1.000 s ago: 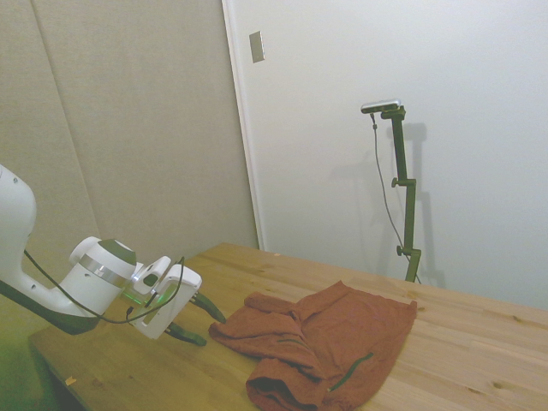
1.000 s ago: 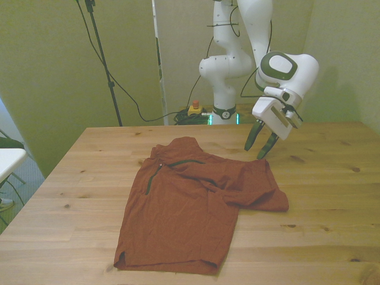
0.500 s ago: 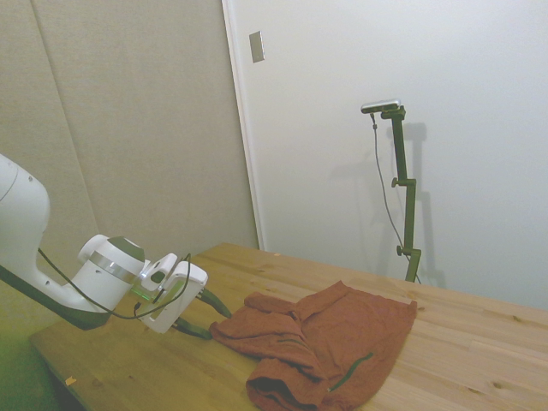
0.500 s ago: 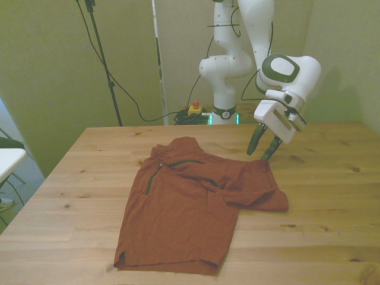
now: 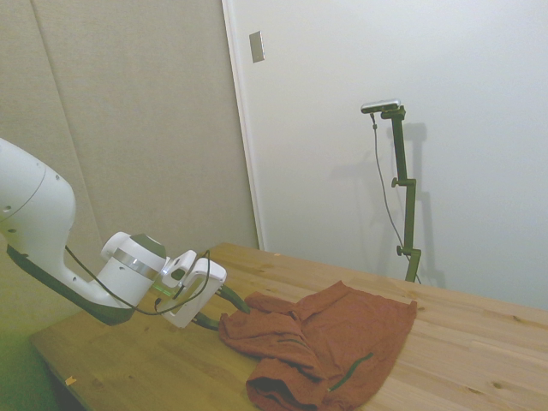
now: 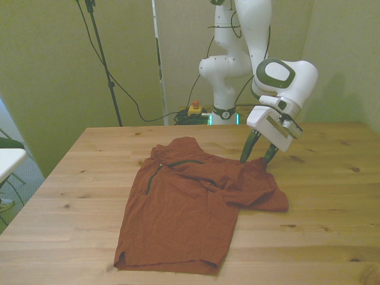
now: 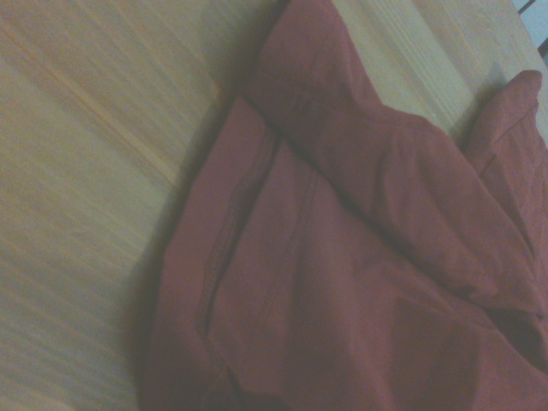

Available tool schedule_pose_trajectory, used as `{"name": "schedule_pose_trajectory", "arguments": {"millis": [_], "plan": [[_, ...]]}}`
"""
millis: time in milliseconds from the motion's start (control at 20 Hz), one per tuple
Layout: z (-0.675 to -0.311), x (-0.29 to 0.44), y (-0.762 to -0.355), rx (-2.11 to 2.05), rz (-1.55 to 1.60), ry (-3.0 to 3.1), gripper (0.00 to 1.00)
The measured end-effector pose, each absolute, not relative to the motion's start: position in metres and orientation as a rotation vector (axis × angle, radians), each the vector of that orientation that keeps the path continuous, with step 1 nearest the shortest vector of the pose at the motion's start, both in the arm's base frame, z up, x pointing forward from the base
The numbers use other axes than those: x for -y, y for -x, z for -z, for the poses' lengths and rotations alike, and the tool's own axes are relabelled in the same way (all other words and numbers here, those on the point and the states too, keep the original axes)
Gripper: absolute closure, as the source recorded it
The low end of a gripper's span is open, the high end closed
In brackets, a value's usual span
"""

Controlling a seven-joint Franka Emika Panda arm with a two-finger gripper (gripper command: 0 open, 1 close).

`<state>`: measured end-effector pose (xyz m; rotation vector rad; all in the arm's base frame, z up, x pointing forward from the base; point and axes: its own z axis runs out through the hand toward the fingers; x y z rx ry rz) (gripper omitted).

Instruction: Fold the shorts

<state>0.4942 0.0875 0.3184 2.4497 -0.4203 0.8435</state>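
Claw [image 6: 256, 155] has dropped in, fingers apart, straddling the shorts' [image 6: 184, 208] rumpled corner nearest it, low over the surface [image 6: 332, 196].

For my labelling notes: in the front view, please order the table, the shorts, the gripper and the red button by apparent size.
1. table
2. shorts
3. gripper, open
4. red button, tiny and farther back, so its true size is unsure

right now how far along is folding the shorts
Early. One leg of the shorts already lies bunched over the other at the front view's right, but no clean fold. The claw is open, its fingers straddling the far right edge of the cloth. Left: close, lift, and fold it across.
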Motion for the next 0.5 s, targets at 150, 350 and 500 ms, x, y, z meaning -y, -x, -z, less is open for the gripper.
{"name": "schedule_pose_trajectory", "arguments": {"millis": [150,350,500], "plan": [[-0.3173,-0.0851,-0.4991,0.437,-0.868,-2.451,1.00],[-0.3154,-0.0853,-0.5021,0.441,-0.880,-2.454,1.00],[-0.3128,-0.0868,-0.5021,0.448,-0.881,-2.463,1.00]]}}
